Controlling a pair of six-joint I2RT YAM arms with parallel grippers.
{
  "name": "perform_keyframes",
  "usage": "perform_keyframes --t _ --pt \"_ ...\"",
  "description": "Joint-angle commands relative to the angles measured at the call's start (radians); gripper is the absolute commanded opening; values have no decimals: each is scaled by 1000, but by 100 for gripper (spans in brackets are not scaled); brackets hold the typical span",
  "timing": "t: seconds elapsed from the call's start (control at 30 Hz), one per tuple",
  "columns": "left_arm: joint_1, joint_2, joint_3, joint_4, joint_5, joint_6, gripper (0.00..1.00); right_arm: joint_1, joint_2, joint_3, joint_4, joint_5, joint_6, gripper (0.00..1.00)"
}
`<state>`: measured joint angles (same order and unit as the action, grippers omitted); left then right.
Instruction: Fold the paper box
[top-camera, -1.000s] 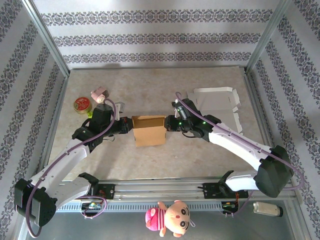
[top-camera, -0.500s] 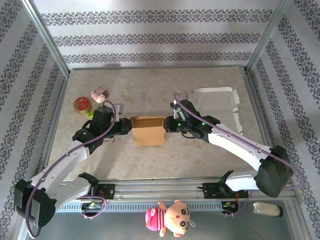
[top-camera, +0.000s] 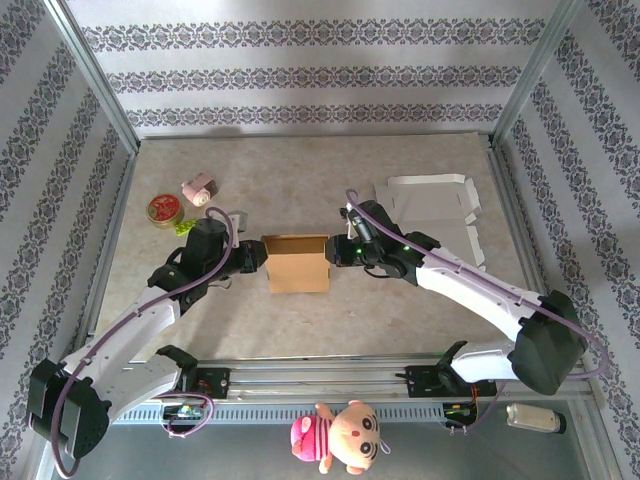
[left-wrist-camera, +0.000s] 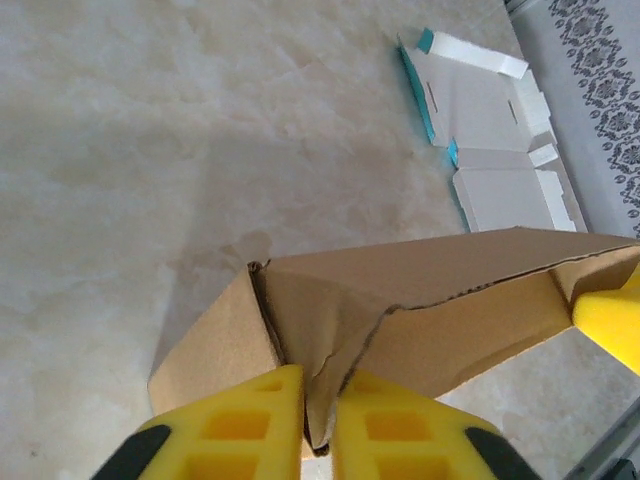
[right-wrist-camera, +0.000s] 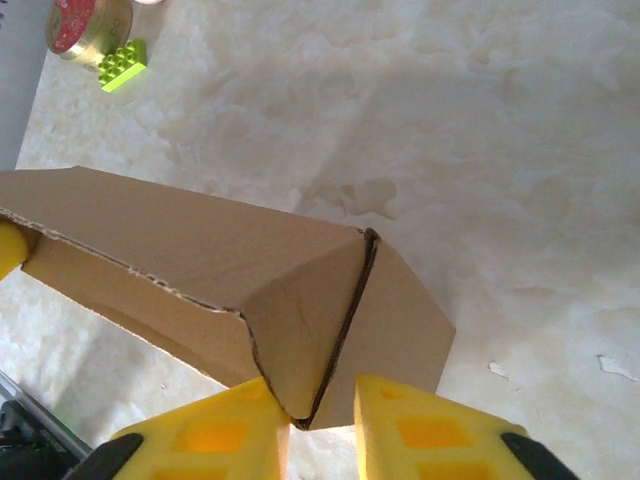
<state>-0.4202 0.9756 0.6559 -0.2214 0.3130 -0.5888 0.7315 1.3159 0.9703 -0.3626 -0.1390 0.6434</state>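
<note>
**A:** From above, we see the paper box (top-camera: 298, 264) in the middle of the table (top-camera: 300, 170). The left pincer (top-camera: 262, 256) is at its left end and the right pincer (top-camera: 333, 255) at its right end. What worries us here?

**B:** The card is thin, and we have it only by its two ends. If one side pulls or lets go before the other, we judge the box could twist, sag or spring out of shape. The white flat blank (top-camera: 432, 205) lies far right, well apart. The red tin (top-camera: 163, 210) and green brick (top-camera: 184, 227) sit far left, so nothing crowds us.

**A:** And the left wrist view?

**B:** The left pincer (left-wrist-camera: 318, 425) is narrow. Its yellow fingers (left-wrist-camera: 230, 425) are closed on the folded end seam of the paper box (left-wrist-camera: 420, 290), and the card fills the slit between them. That seam looks crumpled, so we think a hard squeeze or a sideways tug could tear it.

**A:** Then the right wrist view?

**B:** The right pincer (right-wrist-camera: 320, 425) is narrow too, though a little wider. The end corner of the paper box (right-wrist-camera: 200, 270) sits in the gap. It lies against one of the fingers (right-wrist-camera: 215, 435), with a sliver of space on the other side. We cannot tell whether it truly grips. If it doesn't, that end could slip out while the left end stays pinned, and the fold would skew.
</note>
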Motion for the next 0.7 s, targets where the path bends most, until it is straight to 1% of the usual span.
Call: perform_keyframes --t 0.0,0.1,0.2,0.27,0.37,0.5,0.67 --pt "-16 -4 7 -156 -23 -7 19 14 -23 14 -48 -6 -20 30" --pt "-16 -3 21 -163 -24 -3 26 13 -39 26 -52 5 -28 36" --pt "-18 -5 26 -162 -20 -8 29 10 -55 35 -58 14 -35 42" --pt "-19 -11 28 -162 -17 -12 34 8 -65 36 -59 16 -35 46" --pt "-22 -22 30 -162 -19 -17 38 6 -79 36 -59 24 -33 51" --pt "-24 -26 38 -162 -22 -19 40 3 -83 38 -60 23 -38 54" --pt "-28 -35 49 -162 -12 -22 44 -1 -91 39 -61 10 -35 55"
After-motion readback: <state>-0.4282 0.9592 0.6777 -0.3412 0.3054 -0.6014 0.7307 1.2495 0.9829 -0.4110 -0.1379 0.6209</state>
